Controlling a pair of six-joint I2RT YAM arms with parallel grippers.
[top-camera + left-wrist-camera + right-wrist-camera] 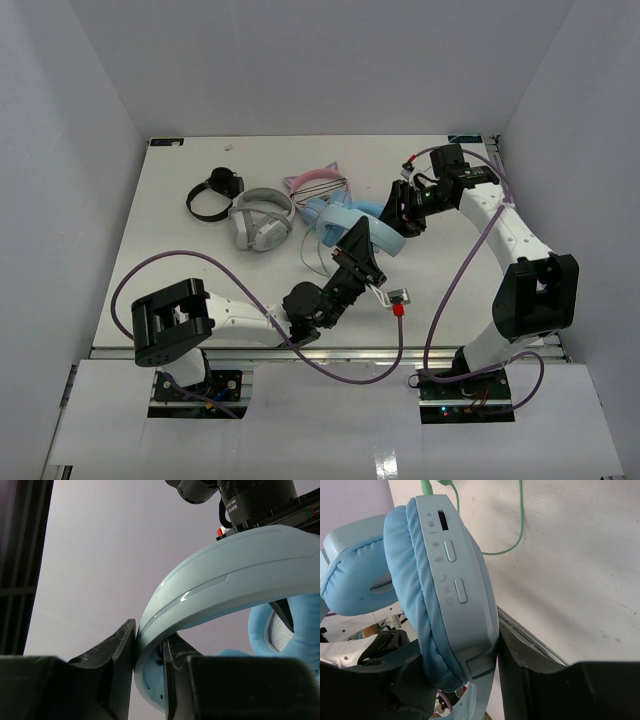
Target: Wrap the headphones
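The light-blue headphones (345, 222) are held up off the white table, right of centre. My left gripper (361, 252) is shut on the light-blue headband (235, 585); both fingers (120, 655) press its lower end. My right gripper (405, 212) is shut on one padded ear cup (447, 580), the one with buttons on its rim. The other cup (355, 575) hangs beside it. The thin pale-green cable (520, 530) leaves the held cup and lies loose on the table, looping by the headphones (316, 258).
A pink cat-ear pair (315, 183), a grey-white pair (262, 221) and a black pair (213, 193) lie at the back left of the light-blue pair. White walls close in the table. The table's front edge (250, 350) runs by the arm bases.
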